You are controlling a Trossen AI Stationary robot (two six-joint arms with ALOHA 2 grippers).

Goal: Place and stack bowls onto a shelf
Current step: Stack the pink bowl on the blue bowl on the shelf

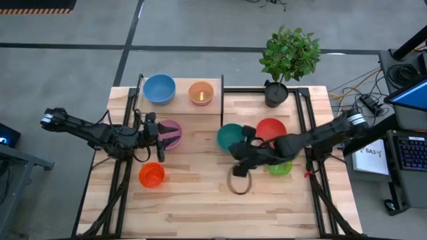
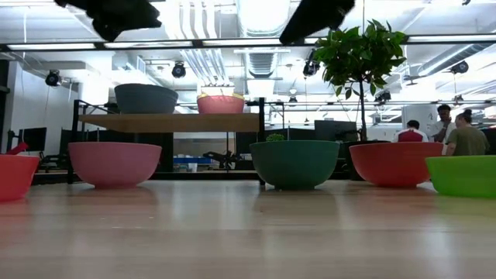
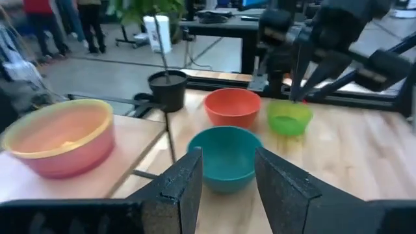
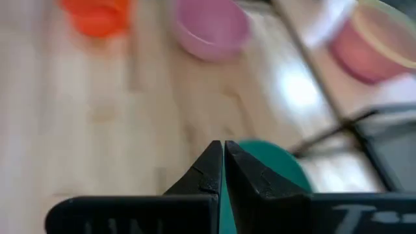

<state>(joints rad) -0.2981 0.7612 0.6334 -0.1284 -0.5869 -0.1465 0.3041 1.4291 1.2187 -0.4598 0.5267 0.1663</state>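
Your right gripper (image 4: 223,170) hung pinched together at the teal bowl (image 1: 231,137), five o'clock side; you needed it apart first. Left gripper (image 3: 226,179) waited apart beside the pink bowl (image 1: 170,134).

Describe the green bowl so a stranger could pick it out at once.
Start at the potted plant at the table's far right corner and come toward the near edge, past the red bowl. The green bowl sits just beyond it, partly under the right arm. It is lime green and smaller than the red and teal bowl beside it.
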